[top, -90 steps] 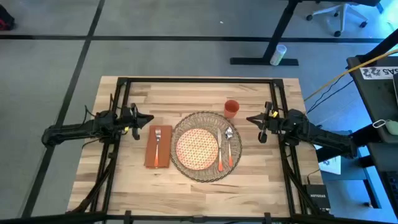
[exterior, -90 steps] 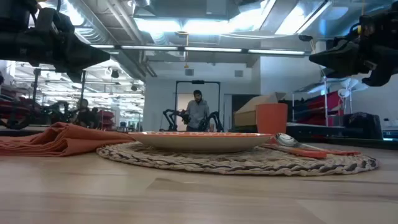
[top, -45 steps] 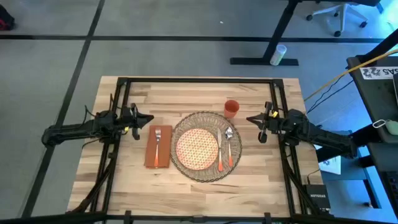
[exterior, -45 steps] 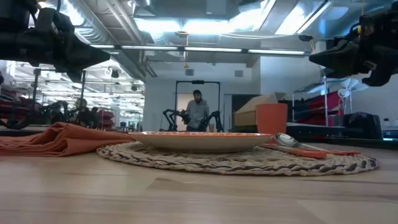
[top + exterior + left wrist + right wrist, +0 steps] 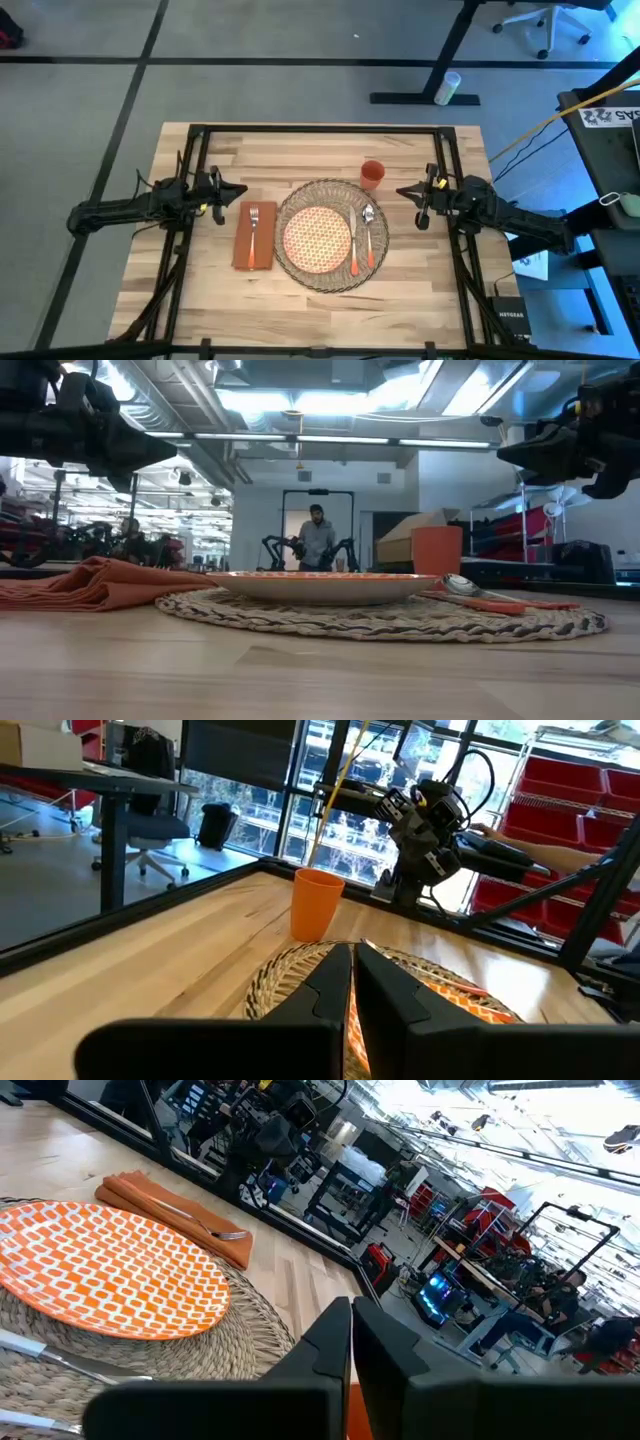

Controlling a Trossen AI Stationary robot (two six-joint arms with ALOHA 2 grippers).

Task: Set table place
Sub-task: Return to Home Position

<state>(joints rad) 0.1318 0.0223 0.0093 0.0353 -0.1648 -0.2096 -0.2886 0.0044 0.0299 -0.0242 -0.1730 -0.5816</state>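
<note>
Place sits mid-table (image 5: 200, 290): plate (image 5: 317, 238) on placemat (image 5: 330, 200), knife (image 5: 356, 245) and spoon (image 5: 369, 232) on the mat's right part, fork (image 5: 254, 225) on napkin (image 5: 243, 250) just left of it, cup (image 5: 372, 174) at its far-right rim. Left gripper (image 5: 240, 192) hangs left of the napkin, right gripper (image 5: 402, 191) right of the cup. Both 2-finger sets are closed and empty.

Even overhead light fills the high view: the table (image 5: 300, 150) is bright from edge to edge. In the low view, ceiling lights (image 5: 330, 400) glare white across the top middle — the left gripper (image 5: 170, 448) and right gripper (image 5: 502, 452) in the upper corners show as dark silhouettes against them. A soft shadow lies below the placemat (image 5: 380, 622). Daylight from windows (image 5: 300, 790) brightens the left wrist view's top; the right wrist view's upper right is washed out white.
</note>
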